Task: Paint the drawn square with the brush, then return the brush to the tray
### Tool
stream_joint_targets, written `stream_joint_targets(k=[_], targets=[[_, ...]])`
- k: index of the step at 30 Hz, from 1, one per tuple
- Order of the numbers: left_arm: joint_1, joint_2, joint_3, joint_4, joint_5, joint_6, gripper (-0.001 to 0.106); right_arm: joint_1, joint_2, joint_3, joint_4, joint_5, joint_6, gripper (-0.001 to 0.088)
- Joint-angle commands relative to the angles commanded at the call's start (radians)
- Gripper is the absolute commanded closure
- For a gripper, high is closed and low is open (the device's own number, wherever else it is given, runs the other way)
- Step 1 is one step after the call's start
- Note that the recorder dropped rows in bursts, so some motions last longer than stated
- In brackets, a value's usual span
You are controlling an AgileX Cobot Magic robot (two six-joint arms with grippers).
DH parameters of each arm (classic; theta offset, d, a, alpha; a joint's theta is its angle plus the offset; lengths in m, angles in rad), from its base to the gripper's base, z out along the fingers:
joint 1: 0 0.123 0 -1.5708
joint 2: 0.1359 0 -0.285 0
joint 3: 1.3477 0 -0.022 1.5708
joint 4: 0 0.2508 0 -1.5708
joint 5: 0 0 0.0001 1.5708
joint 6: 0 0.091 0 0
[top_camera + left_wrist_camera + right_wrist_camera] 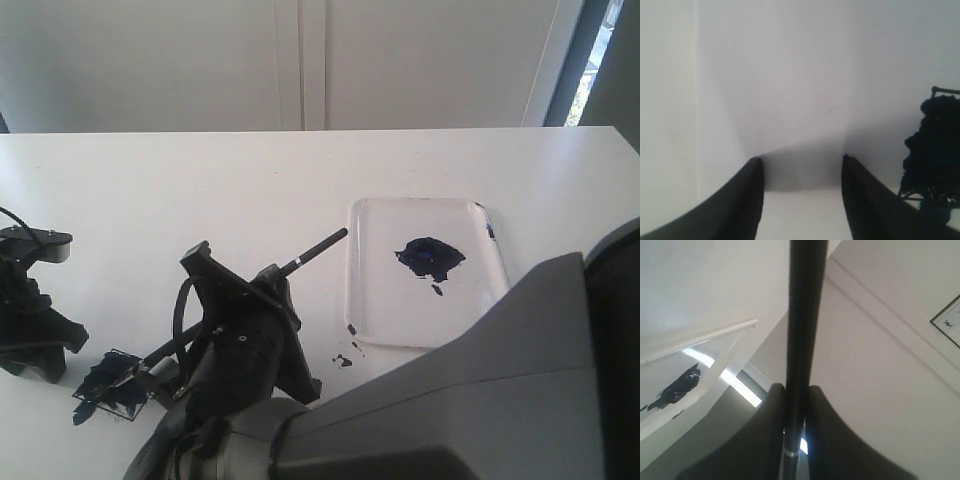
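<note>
A white table (200,180) carries a clear tray (385,295) with a blue-black paint blob (430,258) at right, a mostly painted square (110,385) at front left, and small dark drips (343,360) just beside the tray's near corner.

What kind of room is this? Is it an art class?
Probably a robot test room, not a class: a bare white table, a black robot end effector holding a brush at a partly painted square, and a paint tray.
</note>
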Motion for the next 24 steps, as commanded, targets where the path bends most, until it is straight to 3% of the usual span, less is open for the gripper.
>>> stream_joint_targets(k=[11, 24], targets=[[0.0, 0.0, 0.0, 0.0, 0.002, 0.0, 0.052, 0.0, -0.048, 0.004, 0.079, 0.0, -0.034, 0.0868], [0.0, 0.0, 0.0, 0.0, 0.002, 0.0, 0.052, 0.0, -0.066, 0.106, 0.105, 0.0, -0.051, 0.0868]])
